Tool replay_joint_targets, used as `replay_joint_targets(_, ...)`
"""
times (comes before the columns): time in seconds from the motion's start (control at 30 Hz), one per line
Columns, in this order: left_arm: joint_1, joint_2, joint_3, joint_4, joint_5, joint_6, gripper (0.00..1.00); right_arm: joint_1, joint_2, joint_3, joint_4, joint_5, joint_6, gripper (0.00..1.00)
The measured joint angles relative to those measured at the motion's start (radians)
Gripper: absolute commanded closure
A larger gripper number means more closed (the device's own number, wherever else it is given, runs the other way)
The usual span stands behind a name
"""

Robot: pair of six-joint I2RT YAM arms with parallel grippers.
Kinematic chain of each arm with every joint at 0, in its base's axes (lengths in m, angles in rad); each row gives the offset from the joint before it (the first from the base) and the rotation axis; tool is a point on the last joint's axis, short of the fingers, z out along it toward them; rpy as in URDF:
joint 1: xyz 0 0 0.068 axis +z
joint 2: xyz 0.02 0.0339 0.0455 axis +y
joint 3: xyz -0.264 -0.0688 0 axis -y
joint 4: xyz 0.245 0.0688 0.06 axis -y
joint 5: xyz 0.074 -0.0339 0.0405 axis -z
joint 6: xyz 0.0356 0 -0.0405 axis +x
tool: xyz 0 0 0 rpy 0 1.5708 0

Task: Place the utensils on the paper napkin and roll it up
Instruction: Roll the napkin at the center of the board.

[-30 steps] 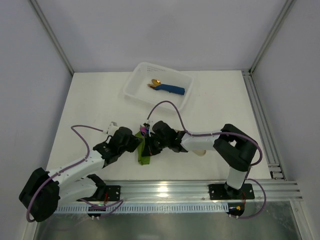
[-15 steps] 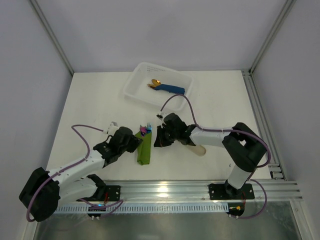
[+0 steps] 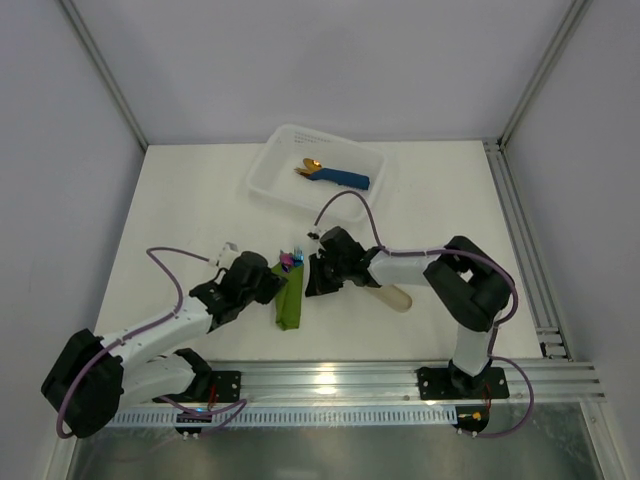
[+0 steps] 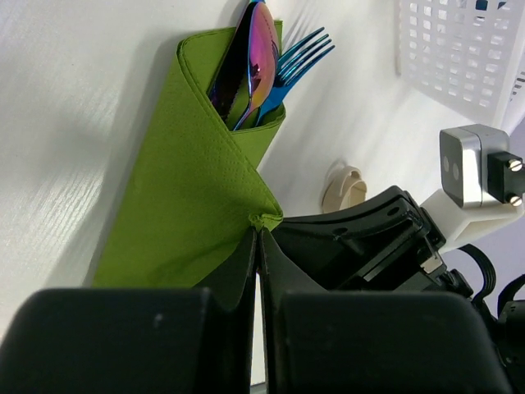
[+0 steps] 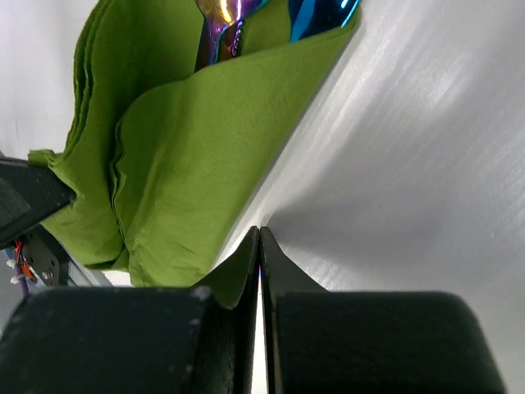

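The olive-green paper napkin point(image 3: 290, 300) lies folded into a narrow wrap on the table. The iridescent utensils point(image 3: 290, 262) poke out of its far end. In the left wrist view a spoon and fork point(image 4: 264, 57) sit inside the napkin point(image 4: 189, 189). My left gripper point(image 3: 270, 285) is shut, and its tips point(image 4: 259, 232) touch a crumpled corner of the wrap's flap. My right gripper point(image 3: 312, 282) is shut and empty on the wrap's right side. Its tips point(image 5: 259, 231) rest at the edge of the napkin point(image 5: 189, 164), with the utensils point(image 5: 221, 20) beyond.
A white perforated basket point(image 3: 272, 178) at the back holds a blue rolled napkin with gold cutlery point(image 3: 338, 178). A beige oblong piece point(image 3: 396, 298) lies under the right forearm, just right of the wrap. A metal rail runs along the table's near edge.
The right gripper has drawn back from over the napkin to its right side, uncovering the wrap. The left gripper has barely moved.
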Motion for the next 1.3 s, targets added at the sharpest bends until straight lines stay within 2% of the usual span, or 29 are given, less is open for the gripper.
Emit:
replay_joint_targets(0.47,-0.023,0.081,0.045,0.018,0.004,0.000,1.00,0.000,0.048,0.051,0.012,-0.027,0.003,0.96)
replay_joint_targets(1.3,-0.095,0.262,0.109,0.102,0.005,-0.011,1.00,-0.009,0.060,0.021,0.085,-0.067,0.072,0.96)
